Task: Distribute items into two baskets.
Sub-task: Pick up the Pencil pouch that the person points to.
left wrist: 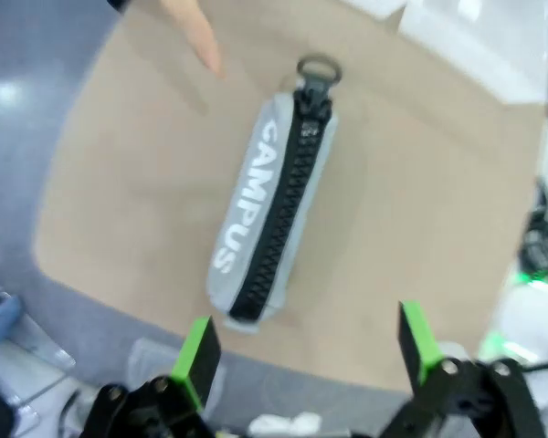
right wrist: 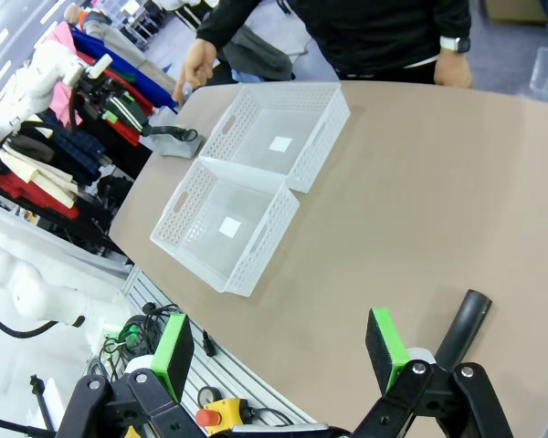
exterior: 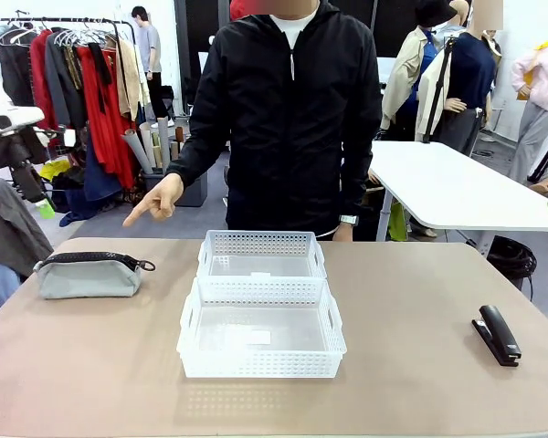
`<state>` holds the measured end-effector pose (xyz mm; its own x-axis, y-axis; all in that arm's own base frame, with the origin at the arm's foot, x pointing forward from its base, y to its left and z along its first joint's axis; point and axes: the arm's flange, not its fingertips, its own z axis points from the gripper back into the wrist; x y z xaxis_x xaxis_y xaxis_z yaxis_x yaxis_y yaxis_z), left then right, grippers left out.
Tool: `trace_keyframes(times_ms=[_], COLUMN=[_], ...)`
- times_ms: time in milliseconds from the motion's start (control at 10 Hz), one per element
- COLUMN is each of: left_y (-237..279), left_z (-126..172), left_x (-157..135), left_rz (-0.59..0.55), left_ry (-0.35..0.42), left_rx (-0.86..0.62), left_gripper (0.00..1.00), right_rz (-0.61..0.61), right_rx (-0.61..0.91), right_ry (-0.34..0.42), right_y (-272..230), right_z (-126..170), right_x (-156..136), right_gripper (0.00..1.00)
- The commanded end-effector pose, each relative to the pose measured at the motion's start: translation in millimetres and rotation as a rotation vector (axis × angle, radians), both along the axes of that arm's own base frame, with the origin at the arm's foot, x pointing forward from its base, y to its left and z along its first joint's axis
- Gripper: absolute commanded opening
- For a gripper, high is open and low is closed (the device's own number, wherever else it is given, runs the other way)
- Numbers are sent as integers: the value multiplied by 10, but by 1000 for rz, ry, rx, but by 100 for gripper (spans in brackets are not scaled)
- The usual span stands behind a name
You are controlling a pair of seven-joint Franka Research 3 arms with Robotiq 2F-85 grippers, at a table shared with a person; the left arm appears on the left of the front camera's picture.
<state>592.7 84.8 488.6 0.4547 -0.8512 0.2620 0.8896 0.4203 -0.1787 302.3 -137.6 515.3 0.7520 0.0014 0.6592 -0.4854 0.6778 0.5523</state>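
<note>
**Operator:** What was the state of the left gripper (left wrist: 306, 333)?

**Technician:** The jaws stood fully apart and held nothing. The pouch (left wrist: 269, 214) lay on the table (left wrist: 119, 201) straight ahead of the fingers. Its zipper faced up and its long axis ran away from the gripper. Its near end sat just ahead of the gap, nearer one pad. That line-up probably suited a grasp across the narrow width.

**Operator:** Why was the hand (left wrist: 196, 36) there?

**Technician:** One finger pointed down beside the pouch's far end, near the pull ring, without touching it. Its judged purpose was to mark the pouch as the item to take.

**Operator:** And the right gripper (right wrist: 279, 338)?

**Technician:** It was likewise wide open and empty. The stapler (right wrist: 466, 319) lay just past one finger, off to that side and not between the pads. The closer basket (right wrist: 196, 260) and farther basket (right wrist: 324, 146) sat well ahead, touching along one long side. Each held only a white label.

**Operator:** What was the progress?

**Technician:** No item was in a basket yet. The next step was judged to be lowering the left gripper over the pouch. The soft fabric might sag in the grip.
</note>
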Motion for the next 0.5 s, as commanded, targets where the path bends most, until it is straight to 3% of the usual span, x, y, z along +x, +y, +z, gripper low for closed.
trace_keyframes(times_ms=[0, 300, 400], left_y=[-31, -199, -234], left_z=[-122, -307, -362], left_x=[52, 175, 207], left_rz=[-73, -185, -200], left_ry=[-56, -139, -112], left_rx=[64, 115, 111], left_gripper=[100, 100, 100], right_rz=[7, 7, 7], right_rx=[14, 14, 14], right_ry=[-13, -13, -13], right_y=[4, 4, 4], right_z=[15, 15, 15], right_x=[8, 8, 8], right_gripper=[100, 100, 100])
